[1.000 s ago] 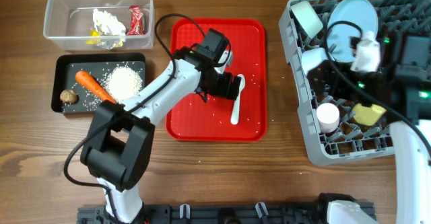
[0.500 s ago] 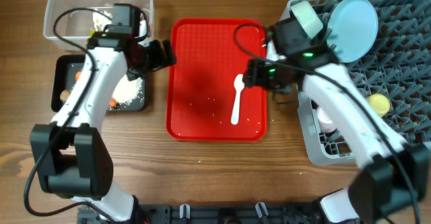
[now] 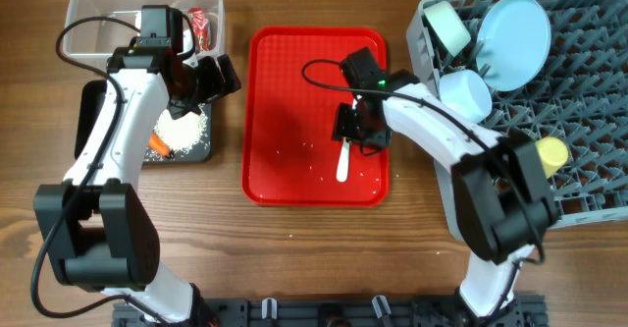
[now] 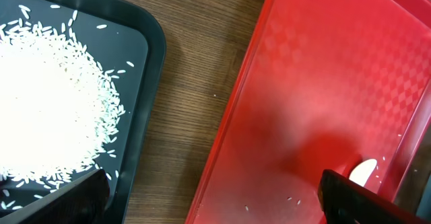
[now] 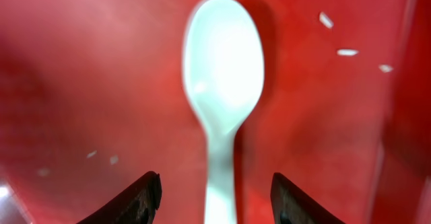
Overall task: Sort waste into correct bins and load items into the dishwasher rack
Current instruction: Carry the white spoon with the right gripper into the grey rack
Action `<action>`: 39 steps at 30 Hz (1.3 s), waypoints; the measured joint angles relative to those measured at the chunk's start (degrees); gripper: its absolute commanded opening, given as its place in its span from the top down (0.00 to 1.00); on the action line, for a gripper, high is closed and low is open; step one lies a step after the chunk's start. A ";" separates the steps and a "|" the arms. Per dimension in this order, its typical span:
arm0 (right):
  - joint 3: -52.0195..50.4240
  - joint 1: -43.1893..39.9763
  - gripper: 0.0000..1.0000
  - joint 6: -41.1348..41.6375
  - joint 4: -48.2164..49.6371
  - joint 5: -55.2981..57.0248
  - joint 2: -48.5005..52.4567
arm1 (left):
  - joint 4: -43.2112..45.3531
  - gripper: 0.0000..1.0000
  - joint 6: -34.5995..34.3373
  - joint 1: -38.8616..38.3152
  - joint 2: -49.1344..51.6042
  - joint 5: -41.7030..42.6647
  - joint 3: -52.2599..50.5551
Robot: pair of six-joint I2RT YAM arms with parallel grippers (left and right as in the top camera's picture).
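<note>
Hovering mid-frame, the right gripper [image 3: 351, 129] is half open and closing over the white spoon [image 3: 341, 166] on the red tray [image 3: 285, 91]; upper left, the left gripper [image 3: 224, 75] is released, empty.

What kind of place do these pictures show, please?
Probably a test bench mimicking dish clearing: a wooden table, a grey dishwasher rack, and a red serving tray holding a white spoon.

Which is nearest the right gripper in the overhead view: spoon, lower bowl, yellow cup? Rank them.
1. Spoon, on the red tray, right at the right gripper.
2. Lower bowl, at the rack's left edge.
3. Yellow cup, further right in the rack.
</note>
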 measured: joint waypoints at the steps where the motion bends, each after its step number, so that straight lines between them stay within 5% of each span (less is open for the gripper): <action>1: 0.00 0.00 0.50 0.17 0.11 -0.02 0.74 | 0.00 0.00 0.00 0.00 0.00 -0.02 0.00; 8: 0.39 -0.02 0.68 1.53 2.60 -1.75 2.69 | 0.00 0.00 0.00 0.02 0.00 0.00 0.00; 15: 0.70 -0.02 0.96 2.16 3.65 -2.97 3.48 | -0.17 0.00 0.00 0.02 0.00 0.00 0.00; 33: 0.63 -0.13 0.96 0.52 2.49 -3.13 2.69 | -0.39 0.00 0.00 0.02 0.00 0.00 0.00; 39: 0.22 -3.02 0.96 0.11 -5.05 0.96 -12.59 | -0.42 0.00 0.00 0.02 0.00 0.00 0.00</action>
